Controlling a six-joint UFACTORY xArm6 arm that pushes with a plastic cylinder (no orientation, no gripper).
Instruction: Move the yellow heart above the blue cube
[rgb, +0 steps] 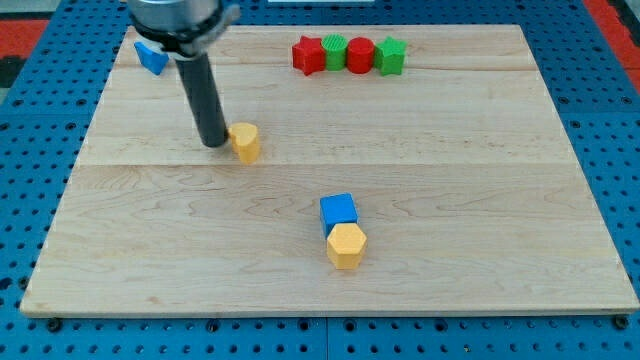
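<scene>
The yellow heart (245, 142) lies on the wooden board (450, 200), left of the middle. My tip (214, 143) stands just to its left, touching or almost touching it. The blue cube (338, 210) sits lower and to the right, near the board's centre. A yellow hexagon (346, 245) lies right below the blue cube, touching it. The heart is up and to the left of the blue cube.
A row of blocks lies at the view's top: a red star (308, 55), a green block (334, 50), a red cylinder (360, 54), a green block (390, 57). A blue block (152, 56) sits at the top left corner, partly behind the arm.
</scene>
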